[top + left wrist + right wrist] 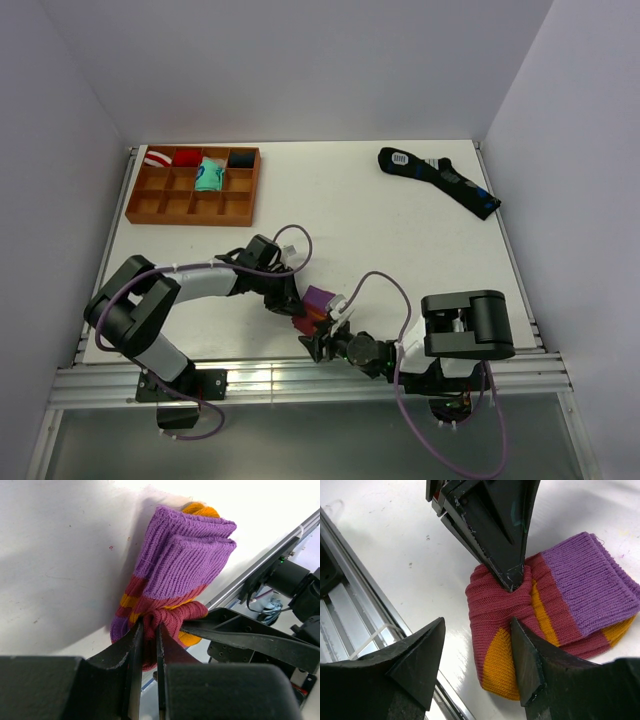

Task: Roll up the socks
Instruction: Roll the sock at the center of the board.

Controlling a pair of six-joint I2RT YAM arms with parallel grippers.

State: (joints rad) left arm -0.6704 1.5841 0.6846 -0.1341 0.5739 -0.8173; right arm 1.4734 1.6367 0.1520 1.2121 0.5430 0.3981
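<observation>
The socks point(318, 299) lie folded in a short bundle near the table's front edge: maroon knit, orange toe and heel, purple cuff. My left gripper point(293, 304) is shut on a pinch of the maroon fabric point(170, 617), with the purple cuff point(185, 555) beyond its tips point(149, 628). My right gripper point(318, 340) is open just in front of the bundle. In the right wrist view its fingers point(477, 647) stand wide apart, with the orange heel point(502, 662) against the right finger point(525, 655). The left gripper's closed tips point(511, 580) press into the socks point(495, 607) from above.
A wooden compartment tray point(150, 206) at the back left holds small rolled bundles in its far row. A long black sock with blue marks point(440, 180) lies at the back right. The aluminium rail point(300, 375) runs along the near edge, close to the right gripper.
</observation>
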